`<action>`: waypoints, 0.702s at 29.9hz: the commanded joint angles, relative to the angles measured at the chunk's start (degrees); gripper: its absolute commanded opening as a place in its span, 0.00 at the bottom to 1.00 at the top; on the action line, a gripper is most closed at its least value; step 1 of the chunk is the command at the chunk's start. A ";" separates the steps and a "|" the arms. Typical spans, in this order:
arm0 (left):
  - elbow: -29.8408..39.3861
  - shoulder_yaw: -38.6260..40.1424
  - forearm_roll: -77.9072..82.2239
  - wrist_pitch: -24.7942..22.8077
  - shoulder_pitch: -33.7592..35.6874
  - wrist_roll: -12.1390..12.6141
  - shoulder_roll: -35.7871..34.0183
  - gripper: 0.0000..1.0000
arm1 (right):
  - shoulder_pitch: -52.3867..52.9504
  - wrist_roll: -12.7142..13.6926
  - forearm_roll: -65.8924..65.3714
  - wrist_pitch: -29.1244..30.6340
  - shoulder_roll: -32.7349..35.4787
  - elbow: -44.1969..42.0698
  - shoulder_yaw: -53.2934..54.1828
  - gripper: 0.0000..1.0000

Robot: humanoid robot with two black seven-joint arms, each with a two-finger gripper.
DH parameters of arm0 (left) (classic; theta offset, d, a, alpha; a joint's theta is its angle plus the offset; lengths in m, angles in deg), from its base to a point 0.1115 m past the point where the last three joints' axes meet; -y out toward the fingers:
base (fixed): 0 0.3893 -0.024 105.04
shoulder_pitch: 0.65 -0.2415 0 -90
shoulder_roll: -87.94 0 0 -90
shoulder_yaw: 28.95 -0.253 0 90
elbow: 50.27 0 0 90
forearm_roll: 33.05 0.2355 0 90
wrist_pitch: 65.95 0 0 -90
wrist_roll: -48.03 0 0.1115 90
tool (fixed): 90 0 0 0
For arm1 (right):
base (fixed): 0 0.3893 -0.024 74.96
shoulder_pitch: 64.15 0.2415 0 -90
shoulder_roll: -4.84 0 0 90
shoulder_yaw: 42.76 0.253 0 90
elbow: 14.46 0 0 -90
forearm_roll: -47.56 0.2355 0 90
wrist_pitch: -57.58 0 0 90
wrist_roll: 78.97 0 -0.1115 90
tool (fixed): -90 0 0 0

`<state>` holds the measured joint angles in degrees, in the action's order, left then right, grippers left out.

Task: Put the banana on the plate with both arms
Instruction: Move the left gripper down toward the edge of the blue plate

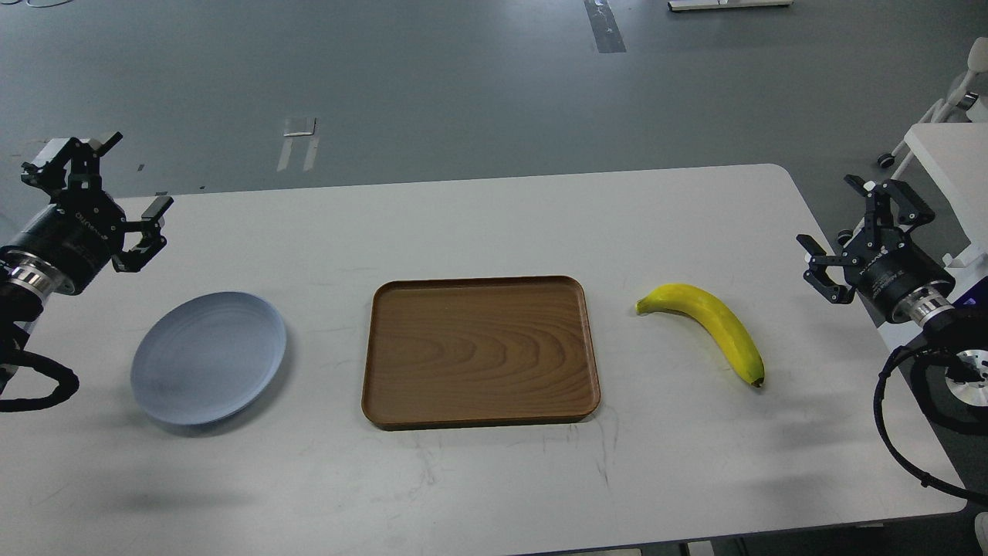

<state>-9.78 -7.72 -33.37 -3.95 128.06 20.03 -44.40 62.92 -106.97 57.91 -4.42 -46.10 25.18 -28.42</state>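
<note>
A curved yellow banana [714, 326] lies flat on the white table, right of centre, its greenish stem pointing left. The pale blue-grey plate [208, 357] rests on the table's left side with nothing on it. My left gripper [127, 174] hovers above and behind the plate at the far left, fingers spread wide and holding nothing. My right gripper [834, 216] hangs over the table's right edge, a short way right of the banana, also open with nothing between its fingers.
A rectangular brown wood-grain tray [480, 417] sits between plate and banana, nothing on it. The white table [494, 486] ends near the right arm. Black cables loop beside both arms. A white cart [945, 147] stands on the grey floor at right.
</note>
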 commanded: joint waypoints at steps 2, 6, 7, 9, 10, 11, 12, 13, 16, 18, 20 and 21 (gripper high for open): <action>-0.06 0.39 -0.03 0.00 -0.83 0.00 0.24 1.00 | -0.07 0.00 -0.07 0.00 0.14 -0.09 -0.10 1.00; -0.24 0.30 0.49 0.00 -0.83 0.00 -0.11 1.00 | 0.02 0.00 -0.16 0.00 0.23 -0.18 -0.19 1.00; -0.15 0.30 0.41 0.00 -0.74 0.00 -0.29 1.00 | 0.02 0.00 -0.24 0.00 0.23 -0.18 -0.19 1.00; -0.67 0.48 -0.03 0.00 -0.66 0.00 -0.90 1.00 | 0.02 0.00 -0.42 0.00 0.23 -0.26 -0.19 1.00; -1.81 0.65 -0.12 0.00 -0.57 0.00 -1.43 1.00 | 0.02 0.00 -0.60 0.00 0.23 -0.26 -0.28 1.00; -2.60 0.92 -0.12 0.00 -0.39 0.00 -1.61 1.00 | 0.02 0.00 -0.60 0.00 0.23 -0.26 -0.28 1.00; -4.26 1.27 0.57 0.00 -0.04 0.00 -1.70 1.00 | 0.02 0.00 -0.68 0.00 0.23 -0.26 -0.28 1.00; -4.89 1.36 0.84 0.00 -0.04 0.00 -1.70 1.00 | 0.02 0.00 -0.68 0.00 0.23 -0.26 -0.28 1.00; -4.55 1.36 5.30 0.00 0.57 0.00 -2.48 1.00 | 0.02 0.00 -0.77 0.00 0.23 -0.35 -0.37 1.00; -2.37 1.45 13.09 0.00 0.92 0.00 -4.75 1.00 | 0.02 0.00 -0.77 0.00 0.23 -0.44 -0.37 1.00; -0.16 1.45 19.09 0.00 1.36 0.00 -6.52 1.00 | 0.02 0.00 -0.86 0.00 0.23 -0.44 -0.45 1.00; 2.20 1.53 25.22 0.00 1.98 0.00 -8.18 1.00 | -0.07 0.00 -0.86 0.00 0.23 -0.44 -0.46 1.00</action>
<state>-11.89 -6.30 -20.05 -3.96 129.05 20.03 -49.25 62.95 -106.97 57.09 -4.42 -45.86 24.75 -28.80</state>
